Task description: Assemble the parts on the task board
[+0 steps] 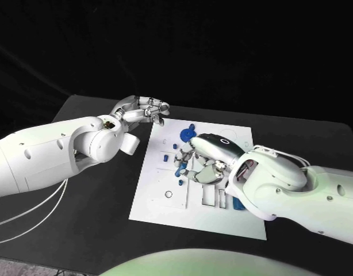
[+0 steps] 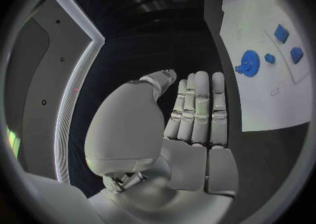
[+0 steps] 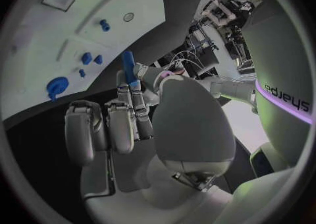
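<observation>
Right hand (image 1: 200, 163) at frame center over the board (image 1: 160, 195), pinching 1 blue peg (image 3: 128, 68) at its fingertips. Left hand (image 1: 140, 110) upper left, just off the board's corner, fingers partly curled, holding nothing. Blue gear (image 1: 187, 134) lies on the board's upper part.
</observation>
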Action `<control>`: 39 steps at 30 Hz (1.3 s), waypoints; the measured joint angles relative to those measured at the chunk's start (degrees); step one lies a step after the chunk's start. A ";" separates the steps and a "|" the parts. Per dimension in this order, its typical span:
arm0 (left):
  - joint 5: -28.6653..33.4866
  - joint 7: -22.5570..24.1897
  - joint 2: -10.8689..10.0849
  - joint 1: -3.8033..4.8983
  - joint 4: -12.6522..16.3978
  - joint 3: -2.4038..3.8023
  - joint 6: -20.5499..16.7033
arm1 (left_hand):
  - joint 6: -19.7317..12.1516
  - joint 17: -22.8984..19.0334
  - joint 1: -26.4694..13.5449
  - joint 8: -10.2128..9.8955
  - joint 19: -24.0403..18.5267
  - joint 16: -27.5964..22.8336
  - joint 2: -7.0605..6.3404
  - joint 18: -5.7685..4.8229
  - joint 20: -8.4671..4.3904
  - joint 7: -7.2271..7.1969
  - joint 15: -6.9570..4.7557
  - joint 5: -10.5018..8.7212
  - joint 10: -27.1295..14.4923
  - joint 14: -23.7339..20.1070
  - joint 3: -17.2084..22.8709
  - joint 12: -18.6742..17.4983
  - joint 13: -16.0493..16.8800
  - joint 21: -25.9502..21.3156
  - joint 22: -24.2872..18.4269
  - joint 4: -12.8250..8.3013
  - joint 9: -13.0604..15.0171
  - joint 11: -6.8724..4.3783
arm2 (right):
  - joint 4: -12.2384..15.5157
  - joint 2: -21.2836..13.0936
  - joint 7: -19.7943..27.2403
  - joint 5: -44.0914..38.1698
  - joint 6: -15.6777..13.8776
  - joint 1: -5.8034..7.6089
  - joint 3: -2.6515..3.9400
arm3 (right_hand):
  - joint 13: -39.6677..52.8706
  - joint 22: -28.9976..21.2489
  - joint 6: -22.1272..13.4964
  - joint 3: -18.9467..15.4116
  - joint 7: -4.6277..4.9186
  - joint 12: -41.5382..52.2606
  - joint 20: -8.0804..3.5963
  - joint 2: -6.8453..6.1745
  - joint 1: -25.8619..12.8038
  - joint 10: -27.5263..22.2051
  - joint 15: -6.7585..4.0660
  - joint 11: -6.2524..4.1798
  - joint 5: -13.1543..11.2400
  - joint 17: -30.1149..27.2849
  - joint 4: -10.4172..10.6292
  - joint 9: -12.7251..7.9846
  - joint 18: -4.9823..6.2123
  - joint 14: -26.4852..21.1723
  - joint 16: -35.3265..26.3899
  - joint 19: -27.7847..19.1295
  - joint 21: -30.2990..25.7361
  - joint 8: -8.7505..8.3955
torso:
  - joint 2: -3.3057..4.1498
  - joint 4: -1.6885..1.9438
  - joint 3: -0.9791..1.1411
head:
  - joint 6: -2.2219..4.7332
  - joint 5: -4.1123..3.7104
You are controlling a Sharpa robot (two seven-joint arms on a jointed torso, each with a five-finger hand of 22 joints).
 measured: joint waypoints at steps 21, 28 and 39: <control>0.07 0.05 0.31 -0.09 0.22 0.01 0.04 | 0.00 -0.01 0.00 0.00 0.00 0.00 0.00 0.00 0.00 0.00 0.00 0.00 0.00 0.00 0.00 0.00 -0.01 0.00 0.00 0.00 -0.01 0.00 | -7.35 6.82 1.87 -1.87 0.61 -5.51 -1.66 | 0.02 0.04 -0.19 0.55 0.19 -0.58 0.00 -0.10 -0.10 -0.01 0.00 0.02 0.36 0.00 -0.87 0.21 0.00 0.00 0.00 0.00 0.00 0.00 | 0.02 -0.04 0.06 | -0.73 1.59; 0.09 0.05 0.34 -0.09 0.22 0.01 0.06 | 0.00 -0.02 0.00 0.00 0.00 0.00 0.00 0.00 0.00 0.00 0.00 0.00 0.00 0.00 0.00 0.00 -0.01 0.00 0.01 0.00 -0.01 0.00 | -8.03 7.38 1.80 -3.28 0.71 -5.92 -1.69 | 0.03 0.04 -0.19 0.64 0.19 -0.43 0.01 -0.18 -0.18 -0.01 0.00 0.02 0.36 0.00 -0.96 0.21 0.00 0.00 0.00 0.00 0.00 0.00 | 0.02 -0.04 0.05 | -0.81 1.72; 0.11 0.05 0.32 -0.09 0.20 0.01 0.08 | 0.00 -0.02 0.00 0.00 0.00 0.00 0.00 0.00 0.00 0.00 0.00 0.00 0.00 0.00 0.00 0.00 -0.02 0.00 0.01 0.00 -0.02 0.00 | -9.03 8.11 1.66 -4.54 1.03 -6.42 -1.81 | 0.05 0.03 -0.19 0.92 0.19 -0.43 0.01 -0.44 -0.78 -0.01 0.01 0.03 0.31 0.06 -1.25 0.30 0.00 0.00 0.00 0.00 0.00 0.00 | 0.02 -0.04 0.03 | -1.02 1.87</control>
